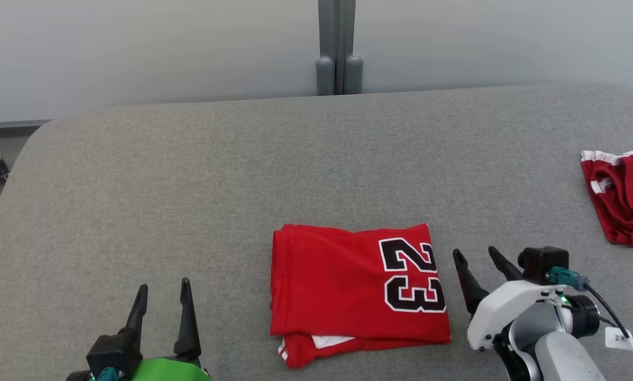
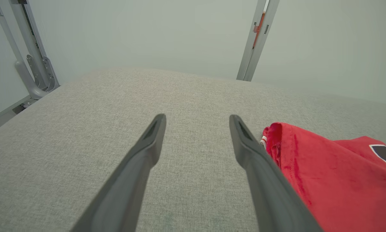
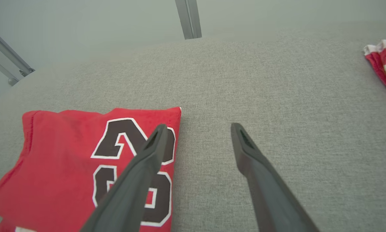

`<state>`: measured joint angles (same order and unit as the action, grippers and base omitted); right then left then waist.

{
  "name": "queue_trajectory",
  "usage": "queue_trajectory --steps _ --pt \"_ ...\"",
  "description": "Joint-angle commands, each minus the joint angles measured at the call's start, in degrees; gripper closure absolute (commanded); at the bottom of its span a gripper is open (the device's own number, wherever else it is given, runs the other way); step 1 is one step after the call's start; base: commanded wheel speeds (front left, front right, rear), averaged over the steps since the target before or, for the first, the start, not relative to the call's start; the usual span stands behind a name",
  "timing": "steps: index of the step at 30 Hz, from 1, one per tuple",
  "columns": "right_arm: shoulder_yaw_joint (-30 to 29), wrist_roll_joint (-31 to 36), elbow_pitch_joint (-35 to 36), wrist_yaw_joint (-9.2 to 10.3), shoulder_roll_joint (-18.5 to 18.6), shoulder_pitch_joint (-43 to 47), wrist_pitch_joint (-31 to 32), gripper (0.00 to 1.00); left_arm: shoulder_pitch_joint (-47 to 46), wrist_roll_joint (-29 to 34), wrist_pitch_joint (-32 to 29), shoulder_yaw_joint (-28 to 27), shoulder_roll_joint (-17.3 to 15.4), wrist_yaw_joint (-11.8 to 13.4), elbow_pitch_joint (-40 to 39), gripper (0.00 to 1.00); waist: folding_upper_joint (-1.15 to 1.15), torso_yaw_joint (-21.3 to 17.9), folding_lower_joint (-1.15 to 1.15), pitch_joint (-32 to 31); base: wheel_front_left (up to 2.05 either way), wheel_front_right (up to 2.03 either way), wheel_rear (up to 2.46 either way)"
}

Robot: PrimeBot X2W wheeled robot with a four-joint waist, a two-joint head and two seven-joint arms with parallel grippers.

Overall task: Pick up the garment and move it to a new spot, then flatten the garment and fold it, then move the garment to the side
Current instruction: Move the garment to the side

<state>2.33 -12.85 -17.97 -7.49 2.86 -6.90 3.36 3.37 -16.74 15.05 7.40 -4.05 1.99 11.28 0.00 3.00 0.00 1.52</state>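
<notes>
Nearest the robot, the left gripper (image 1: 164,286) stands over the table's near edge, fingers spread and empty, somewhat to the left of the garment. The right gripper (image 1: 475,252) sits just beside the garment's right edge, likewise spread and holding nothing. Between them the garment (image 1: 348,280), a red jersey numbered 23, lies folded into a compact rectangle on the grey padded table (image 1: 189,174). Folding looks finished, and the flanking arms seem placed to shift it aside. Farther right lies another red garment (image 1: 620,201), perhaps marking that side spot, and beyond stands a grey post (image 1: 339,47).
</notes>
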Motion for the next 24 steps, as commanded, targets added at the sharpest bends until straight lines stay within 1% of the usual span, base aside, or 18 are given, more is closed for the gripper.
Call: queue_trajectory --steps 1,4,8,13,17,18,19,20,21,22,24 --pt "0.35 -0.18 -0.6 0.03 0.18 -0.93 1.5 0.0 -0.94 0.49 0.15 -0.3 0.19 -0.43 -0.09 0.0 0.0 0.98 0.0 0.64 0.0 0.0 0.0" --pt "0.92 -1.21 -2.51 0.02 0.53 -2.23 5.64 0.0 -1.15 0.69 0.15 -0.48 0.39 -0.45 -0.27 0.0 0.0 2.15 0.0 1.26 0.0 0.0 0.0" --pt "1.08 -3.03 -5.83 0.02 0.54 -3.87 8.5 0.0 -1.75 0.98 0.15 -0.67 0.49 -0.76 -0.22 0.0 0.0 3.7 0.0 2.2 0.0 0.0 0.0" --pt "1.78 -4.28 -10.43 0.02 0.71 -5.97 9.66 0.0 -2.19 1.36 0.14 -0.8 0.66 -0.91 -0.19 0.0 0.0 5.31 0.0 3.32 0.0 0.0 0.0" --pt "3.54 -5.67 -13.59 0.02 0.7 -7.35 10.83 0.0 -2.57 1.56 0.14 -1.31 0.74 -1.38 0.09 0.0 0.0 5.82 0.0 3.92 0.0 0.0 0.0" --pt "4.15 -6.15 -14.28 0.01 0.72 -7.67 10.94 0.04 -2.65 1.53 0.14 -1.45 0.78 -1.43 0.07 0.0 0.0 5.81 0.0 4.07 0.0 0.0 0.0" --pt "4.5 -6.37 -14.76 0.01 0.75 -7.99 10.8 0.27 -2.7 1.56 0.14 -1.58 0.78 -1.43 0.05 0.0 0.0 5.75 0.0 4.17 0.0 0.0 0.0" --pt "5.02 -6.58 -15.31 0.01 0.71 -8.46 10.6 0.67 -2.71 1.68 0.14 -1.71 0.82 -1.39 -0.03 0.0 0.0 5.59 0.0 4.3 0.0 0.0 0.0" --pt "5.5 -6.86 -15.61 0.01 0.68 -8.83 10.39 0.79 -2.72 1.85 0.14 -1.72 0.86 -1.37 -0.08 0.0 0.0 5.38 0.0 4.4 0.0 0.0 0.0" --pt "5.92 -7.21 -16.04 0.02 0.73 -9.38 9.97 1.0 -2.85 1.93 0.14 -1.73 0.88 -1.46 -0.05 0.0 0.0 5.05 0.0 4.5 0.0 0.0 0.0" --pt "6.43 -7.66 -16.39 0.04 1.06 -10.48 8.98 1.0 -3.09 2.01 0.14 -1.7 0.92 -1.58 -0.05 0.0 0.0 4.26 0.0 4.64 0.0 0.0 0.0"
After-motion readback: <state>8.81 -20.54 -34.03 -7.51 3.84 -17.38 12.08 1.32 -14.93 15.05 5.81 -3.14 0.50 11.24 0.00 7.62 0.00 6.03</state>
